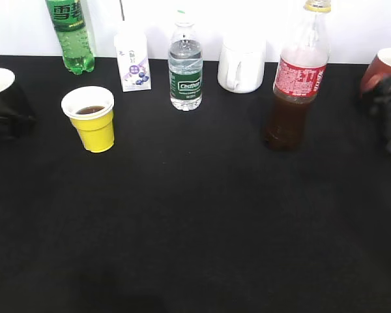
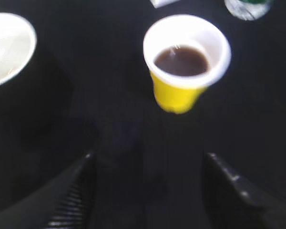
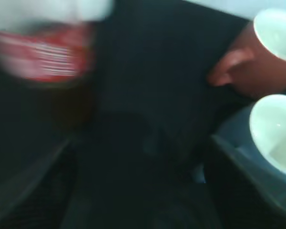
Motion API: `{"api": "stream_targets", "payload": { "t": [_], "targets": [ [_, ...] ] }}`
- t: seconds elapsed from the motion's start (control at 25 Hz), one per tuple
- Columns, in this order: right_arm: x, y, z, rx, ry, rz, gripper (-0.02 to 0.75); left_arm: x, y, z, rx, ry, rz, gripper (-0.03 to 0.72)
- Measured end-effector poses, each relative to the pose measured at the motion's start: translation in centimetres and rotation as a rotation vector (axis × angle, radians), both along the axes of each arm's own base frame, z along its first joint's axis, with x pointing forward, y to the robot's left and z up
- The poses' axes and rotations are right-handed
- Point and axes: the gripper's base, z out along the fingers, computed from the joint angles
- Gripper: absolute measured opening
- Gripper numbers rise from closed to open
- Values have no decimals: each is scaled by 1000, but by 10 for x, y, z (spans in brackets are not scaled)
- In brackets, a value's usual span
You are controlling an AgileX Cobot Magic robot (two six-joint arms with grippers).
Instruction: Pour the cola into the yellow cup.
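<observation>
The cola bottle (image 1: 296, 85) stands upright on the black table at the right, with dark liquid in its lower part. It shows blurred in the right wrist view (image 3: 47, 57). The yellow cup (image 1: 94, 124) stands at the left with dark liquid in it; it also shows in the left wrist view (image 2: 178, 95). My left gripper (image 2: 148, 164) is open and empty, short of the cup. My right gripper (image 3: 138, 157) is open and empty, to the right of the bottle and apart from it; it shows at the right edge of the exterior view (image 1: 388, 111).
Along the back stand a green soda bottle (image 1: 70, 36), a small carton (image 1: 133, 62), a water bottle (image 1: 185, 68) and a white mug (image 1: 242, 65). A red mug (image 1: 381, 68) is at far right, with a bluish cup (image 3: 276, 133) near it. A black cup (image 1: 1, 91) is at far left.
</observation>
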Motion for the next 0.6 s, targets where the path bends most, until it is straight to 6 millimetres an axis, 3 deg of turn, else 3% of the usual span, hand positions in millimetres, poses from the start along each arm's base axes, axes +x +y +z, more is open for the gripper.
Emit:
{"api": "stream_targets", "payload": {
  "t": [0.12, 0.24, 0.28, 0.36, 0.44, 0.52, 0.6],
  "targets": [
    [-55, 14, 31, 63, -3, 113, 616, -57, 22, 34, -16, -58, 5, 501],
    [-108, -16, 46, 65, 61, 73, 611, -111, 45, 48, -34, -103, -17, 490],
    [-124, -28, 47, 57, 93, 48, 608, -126, 48, 45, -59, -120, -49, 485],
    [-156, -51, 45, 65, 102, 15, 605, -149, 53, 19, -82, -82, -95, 482],
    [-182, -68, 24, 82, 123, 2, 596, -167, 61, 6, -84, -97, -102, 482],
    [-200, -79, 7, 114, 83, 2, 596, -177, 65, 3, -95, -143, -108, 482],
    [-208, -86, 4, 149, -11, 7, 596, -180, 67, 4, -101, -164, -110, 482]
  ]
}}
